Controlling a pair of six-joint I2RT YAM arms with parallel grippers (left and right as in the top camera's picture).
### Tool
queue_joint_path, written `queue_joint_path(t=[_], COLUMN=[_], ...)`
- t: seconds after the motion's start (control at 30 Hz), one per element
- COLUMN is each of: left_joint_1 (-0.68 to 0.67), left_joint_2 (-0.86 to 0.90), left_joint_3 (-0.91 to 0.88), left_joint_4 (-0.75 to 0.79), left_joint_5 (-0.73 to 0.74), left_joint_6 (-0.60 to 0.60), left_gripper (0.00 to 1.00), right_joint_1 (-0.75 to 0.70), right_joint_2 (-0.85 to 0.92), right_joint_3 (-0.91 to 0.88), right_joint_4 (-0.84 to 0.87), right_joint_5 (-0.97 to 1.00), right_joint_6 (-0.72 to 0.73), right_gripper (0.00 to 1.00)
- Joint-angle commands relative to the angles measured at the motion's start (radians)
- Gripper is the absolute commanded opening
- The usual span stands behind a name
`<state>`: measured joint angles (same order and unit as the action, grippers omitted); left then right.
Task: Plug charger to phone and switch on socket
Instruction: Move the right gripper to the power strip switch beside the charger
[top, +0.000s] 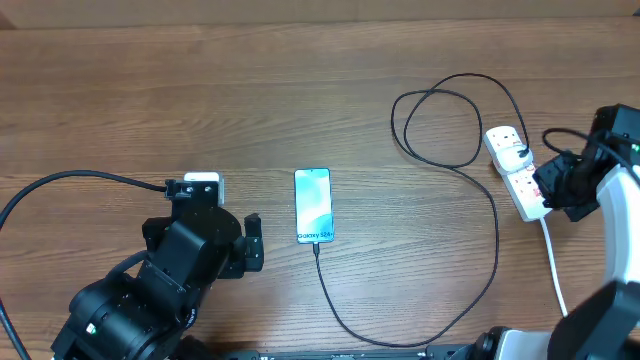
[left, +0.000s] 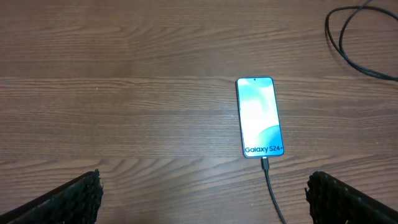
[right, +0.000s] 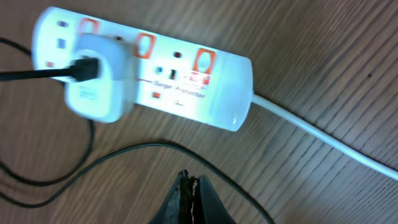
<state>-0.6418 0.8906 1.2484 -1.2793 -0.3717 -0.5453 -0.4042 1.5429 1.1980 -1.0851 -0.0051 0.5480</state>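
The right claw is pinched shut on nothing, its two tips making one narrow point – a good shape for pressing. Just ahead of the tips a loop of the black charger cable lies across the wooden table. Directly beyond the loop is the white socket strip, lying slantwise and not touched by the claw. Its white cord goes off to the claw's right. At the left end of the strip sits the charger's white adapter, pushed in, and beyond it, on the far edge, is a red switch. Two other switches are further right. I cannot tell if any is on.

Far to the left of this claw the phone lies flat with a lit screen. The connector tip seems seated in its bottom edge, so I judge that only the switching remains. The left claw is wide open and empty, the phone ahead of it and well apart.

To press well, I think the right claw should pass forward and left above the cable loop without dragging it. Then it should come down on the red switch next to the adapter – not the middle one – and push straight down, so that the strip does not slide
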Motion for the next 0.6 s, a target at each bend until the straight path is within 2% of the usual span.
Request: queue_joint_path(t=[0.0,0.33,0.57], left_joint_1=[-0.006,-0.006,-0.005], left_joint_2=[-0.005,-0.022,-0.026], left_joint_3=[-0.010,-0.010,-0.010], left_joint_4=[0.000,0.000,0.000], left_joint_5=[-0.020,-0.020,-0.020], left_joint_6=[-0.012,-0.012,-0.012], left_gripper=[1.00,1.00,1.00], right_joint_1=[-0.022,-0.023,-0.024], right_joint_2=[0.045,0.173,0.188], right_joint_3=[0.060,0.291,0.313], right_joint_4=[-0.009,-0.125,-0.144], right_joint_5=[-0.062,-0.068,-0.040], right_joint_6=[-0.064,-0.089,-0.120], right_gripper=[0.04,0.04,0.04])
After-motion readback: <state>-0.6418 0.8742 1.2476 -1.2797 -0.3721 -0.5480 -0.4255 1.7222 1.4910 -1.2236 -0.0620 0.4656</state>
